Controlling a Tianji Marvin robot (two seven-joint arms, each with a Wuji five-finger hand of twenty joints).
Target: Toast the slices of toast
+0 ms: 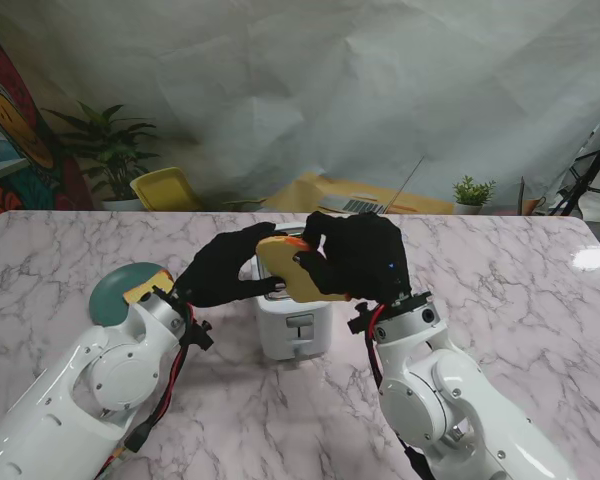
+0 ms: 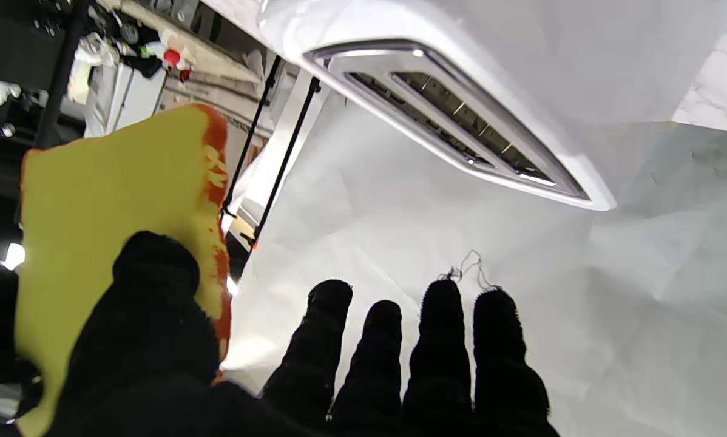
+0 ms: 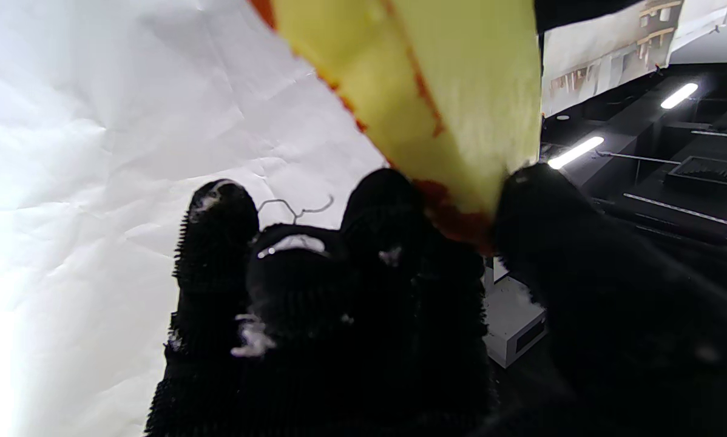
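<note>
A white toaster stands mid-table, and its two slots show in the left wrist view. Just over its top my right hand is shut on a yellow toast slice with an orange crust, pinching its edge between thumb and fingers. My left hand is beside the slice on the left, fingers spread and straight, thumb lying against the slice. A second slice rests on a teal plate at the left.
Behind the table's far edge are a yellow container, a potted plant, a cardboard box and a small plant. A black tripod stands at the far right. A white sheet hangs behind.
</note>
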